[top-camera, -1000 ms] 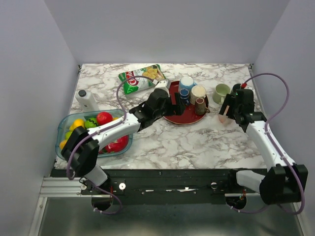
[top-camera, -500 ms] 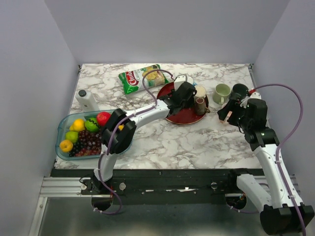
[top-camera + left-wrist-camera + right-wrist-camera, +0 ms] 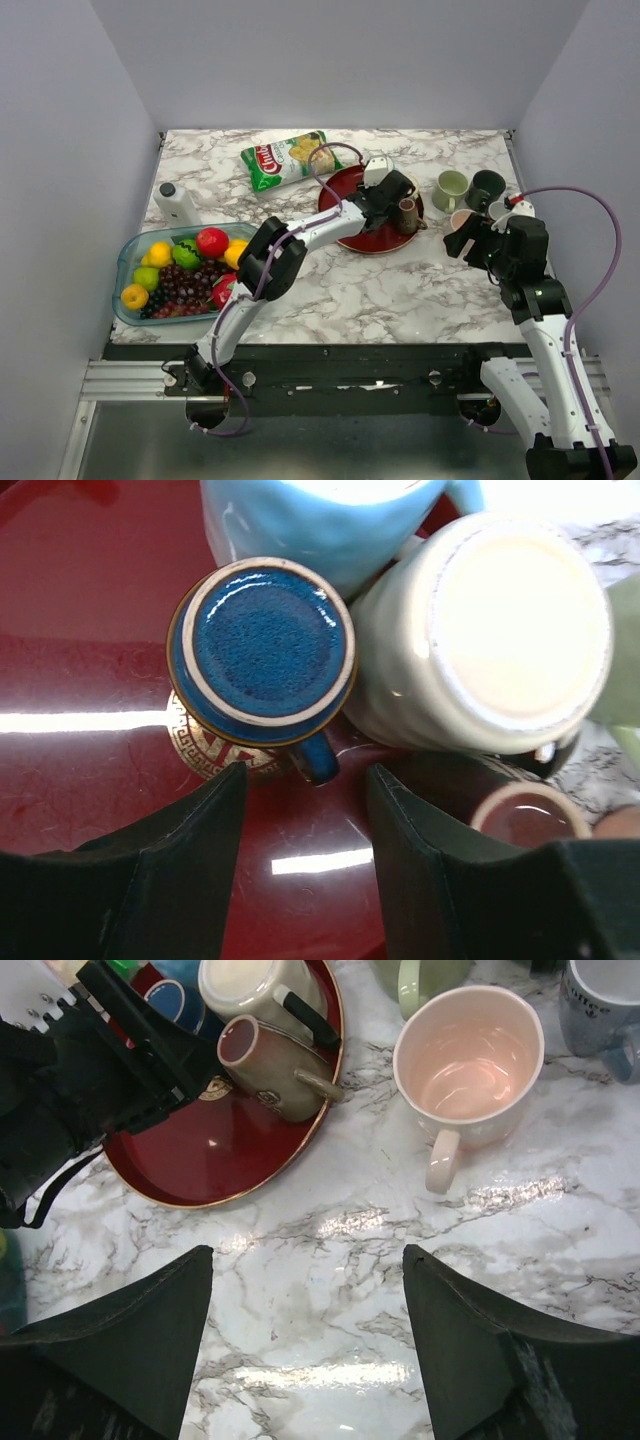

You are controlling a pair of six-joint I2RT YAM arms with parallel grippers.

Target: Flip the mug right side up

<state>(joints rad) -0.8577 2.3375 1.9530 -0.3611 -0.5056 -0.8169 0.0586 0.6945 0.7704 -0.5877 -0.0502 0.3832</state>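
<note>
Seen from above, a white marbled surface (image 3: 400, 290) carries a round red tray (image 3: 365, 238) a little above the centre of the frame, crowded with mugs. The left tool (image 3: 305, 780) hangs directly over the tray, its two dark fingers spread apart with nothing held between them.

In the left wrist view the dark blue mug (image 3: 262, 650) sits upside down on the tray, upper left of centre, its speckled base facing the camera. Its small handle points down the frame toward the gap between the fingertips; whether it touches them cannot be told. Close against it on the right, a cream mug (image 3: 500, 620) also shows its base. A pale blue mug (image 3: 320, 520) lies along the top edge and a brown mug (image 3: 525, 815) at lower right.

The right tool (image 3: 307, 1260) hovers over bare marble to the right of the tray, opened wide and empty. In its view a pink mug (image 3: 468, 1050) stands upright off the tray at upper right, and the brown mug stands upright at the tray's rim.

In the overhead view a green mug (image 3: 450, 187) and a dark mug (image 3: 487, 187) stand at upper right. On the left are a snack bag (image 3: 285, 160), a white bottle (image 3: 178, 203) and a tub of fruit (image 3: 118, 300).
</note>
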